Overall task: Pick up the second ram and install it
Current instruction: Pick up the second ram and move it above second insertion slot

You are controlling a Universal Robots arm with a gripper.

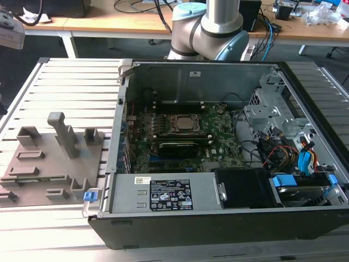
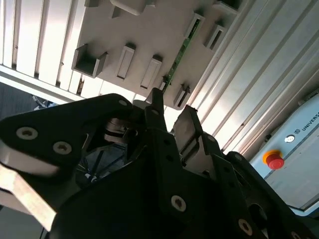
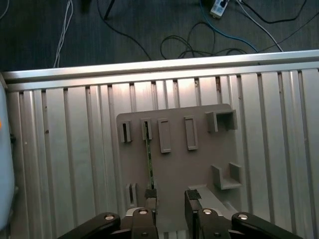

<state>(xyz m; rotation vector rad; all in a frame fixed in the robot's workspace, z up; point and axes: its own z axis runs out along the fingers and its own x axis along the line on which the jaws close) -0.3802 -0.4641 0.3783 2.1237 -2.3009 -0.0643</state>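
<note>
Here's the gripper [image 3: 172, 196] in the first wrist view, hanging over the grey tray [image 3: 174, 169] with its fingers [image 3: 193, 195] spread apart and nothing between them. There's the second ram [image 3: 149, 159], the thin green stick standing on edge in the tray's holders, untouched. One fingertip lines up with the stick's near end, but the stick is not between the fingers. The second wrist view agrees: gripper [image 2: 171, 107] partly open, ram [image 2: 180, 52] parked in its slots beyond the tips.

In the exterior view the tray [image 1: 54, 164] sits on the slatted worktop [image 1: 65, 82] at the frame's left. The open computer case [image 1: 229, 218] fills the middle and right, with the motherboard [image 1: 218, 144] and CPU socket [image 1: 182, 124] exposed.

My read: this is early. Nothing is picked yet, and both the grasp and the seating remain.
</note>
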